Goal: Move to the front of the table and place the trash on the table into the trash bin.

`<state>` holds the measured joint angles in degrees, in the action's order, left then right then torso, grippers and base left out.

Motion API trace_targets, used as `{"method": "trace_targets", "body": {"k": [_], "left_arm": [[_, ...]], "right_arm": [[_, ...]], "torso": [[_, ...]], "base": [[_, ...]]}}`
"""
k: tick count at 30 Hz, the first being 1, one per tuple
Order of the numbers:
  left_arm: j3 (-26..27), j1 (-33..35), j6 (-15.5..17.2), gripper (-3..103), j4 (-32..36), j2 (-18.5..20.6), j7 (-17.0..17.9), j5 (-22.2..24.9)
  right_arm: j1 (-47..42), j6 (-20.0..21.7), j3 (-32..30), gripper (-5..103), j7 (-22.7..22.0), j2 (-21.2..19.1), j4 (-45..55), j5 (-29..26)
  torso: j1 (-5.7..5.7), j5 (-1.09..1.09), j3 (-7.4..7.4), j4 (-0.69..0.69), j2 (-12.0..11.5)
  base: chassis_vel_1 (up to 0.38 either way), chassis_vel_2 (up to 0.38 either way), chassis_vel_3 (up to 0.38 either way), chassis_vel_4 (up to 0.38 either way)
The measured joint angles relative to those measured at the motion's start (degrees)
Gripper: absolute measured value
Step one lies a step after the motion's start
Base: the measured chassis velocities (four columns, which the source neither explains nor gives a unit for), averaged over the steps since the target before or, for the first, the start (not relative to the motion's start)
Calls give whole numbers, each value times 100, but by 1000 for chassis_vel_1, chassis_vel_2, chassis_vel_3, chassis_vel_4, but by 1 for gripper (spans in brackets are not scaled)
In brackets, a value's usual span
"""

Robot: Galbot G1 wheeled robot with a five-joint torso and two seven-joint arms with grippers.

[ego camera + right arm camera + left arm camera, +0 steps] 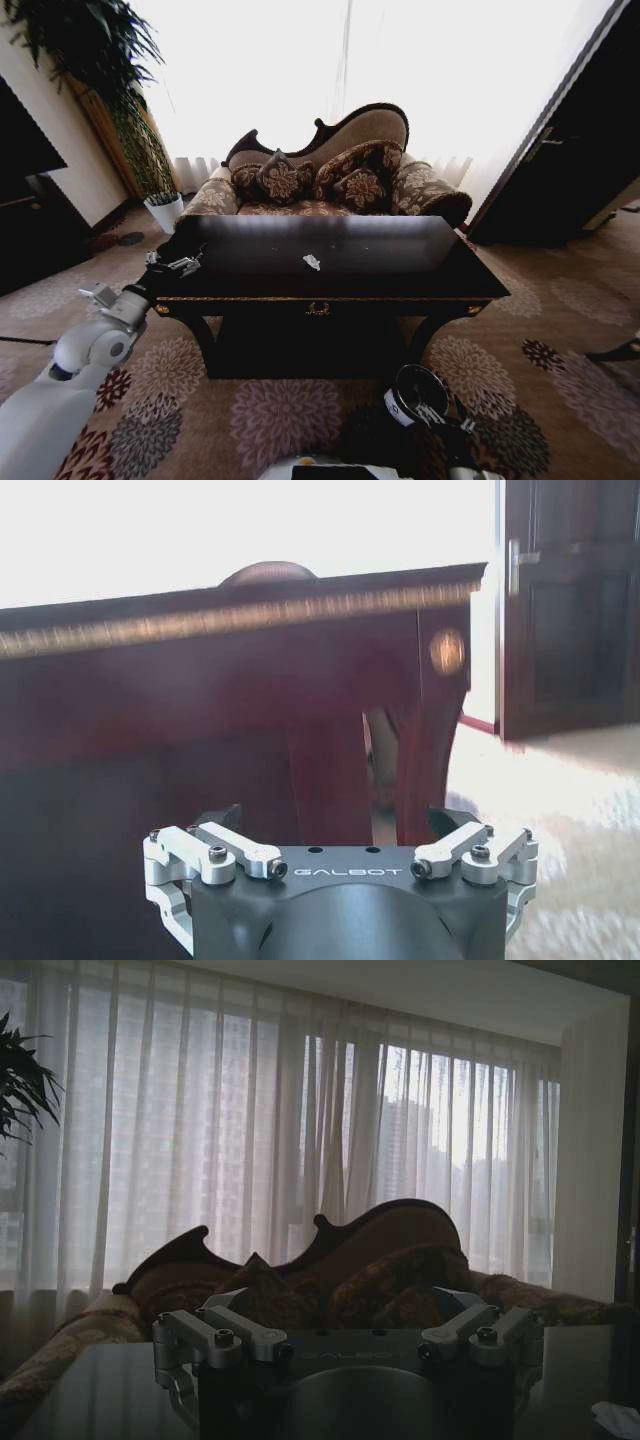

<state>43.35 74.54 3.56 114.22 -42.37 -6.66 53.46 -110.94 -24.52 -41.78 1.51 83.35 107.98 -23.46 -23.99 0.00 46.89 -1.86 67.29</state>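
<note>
Head view: your trash bin (420, 392) sits at five o'clock below the table (400, 275); contents unclear. Left gripper (178, 264) fingers unreadable; right gripper (340, 825) spread, empty.

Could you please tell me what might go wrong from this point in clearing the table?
The left gripper sits at the table's left corner, so a low sweep toward the white paper wad could clip the edge. The wad is small and light on a glossy top and could skid when nudged. The right gripper hangs low beside the trash bin, which it could knock.
</note>
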Motion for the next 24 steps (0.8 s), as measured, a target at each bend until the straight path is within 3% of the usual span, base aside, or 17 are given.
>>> {"method": "trace_targets", "body": {"k": [9, 14, 19, 24], "left_arm": [[0, 0, 0, 100, 0, 0, 0, 0], [0, 0, 0, 100, 0, 0, 0, 0], [0, 0, 0, 100, 1, 0, 0, 0], [0, 0, 0, 100, 0, 0, 0, 0]], "right_arm": [[-103, 385, -276, 100, -113, -124, 1190, -58], [65, 821, -329, 100, -257, -367, 1840, -121], [493, 1307, -160, 100, -512, -829, 2080, -242], [1213, 1757, 323, 100, -743, -1835, 1940, -431]], "torso": [[0, 0, 1, 1, -1], [0, 1, 1, 0, -1], [0, 1, 1, 0, -1], [0, 1, 1, 1, -1]], "base": [[0, 0, 0, 0], [0, 0, 0, 0], [0, 0, 0, 0], [0, 0, 0, 0]]}}
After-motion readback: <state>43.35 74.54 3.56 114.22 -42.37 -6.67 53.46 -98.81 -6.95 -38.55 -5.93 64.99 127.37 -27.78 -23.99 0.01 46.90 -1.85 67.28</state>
